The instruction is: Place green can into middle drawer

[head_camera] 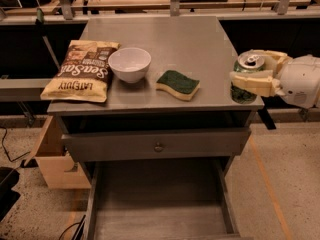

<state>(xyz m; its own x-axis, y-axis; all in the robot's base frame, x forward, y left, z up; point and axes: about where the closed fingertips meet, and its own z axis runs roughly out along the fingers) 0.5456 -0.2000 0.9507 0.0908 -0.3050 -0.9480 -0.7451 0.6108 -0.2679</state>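
The hand (246, 70) is clamped on the green can (243, 92) at the near right corner of the desk (175, 36). Left of it sit a sponge (178, 84), a white bowl (129, 64) and a chip bag (80, 70); the middle drawer (160, 209) stands open below

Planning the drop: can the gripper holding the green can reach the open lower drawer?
Likely yes: the gripper holds the dark green drink can at the table's right edge; the wide grey drawer below stands open, floor showing.
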